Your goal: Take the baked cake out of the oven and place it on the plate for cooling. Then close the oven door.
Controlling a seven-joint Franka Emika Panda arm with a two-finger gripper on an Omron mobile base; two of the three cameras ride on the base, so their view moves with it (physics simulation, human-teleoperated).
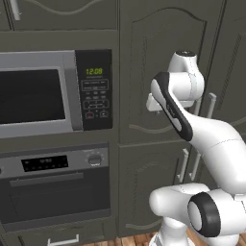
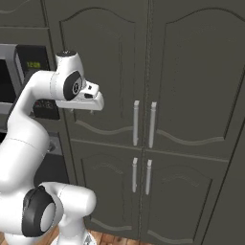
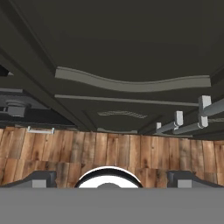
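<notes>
The oven (image 1: 57, 163) is built into the dark cabinet wall at the lower left, with a silver control strip, a round knob (image 1: 94, 159) and a black display. Its oven door (image 1: 55, 199) looks shut, the silver bar handle (image 1: 45, 179) flat across its top. The baked cake and the plate are out of view. My gripper (image 3: 112, 181) is open with nothing between its fingertips (image 3: 41, 179), which stand wide apart. It points down at the floor in front of the cabinet doors. The white hand (image 2: 88, 100) hangs to the right of the oven, level with the microwave.
A silver-framed microwave (image 1: 38, 96) with a green clock sits above the oven. Tall dark cabinet doors (image 2: 143, 119) with vertical silver handles stand to the right. A drawer handle (image 1: 62, 239) shows under the oven. The wooden floor (image 3: 109, 148) lies below.
</notes>
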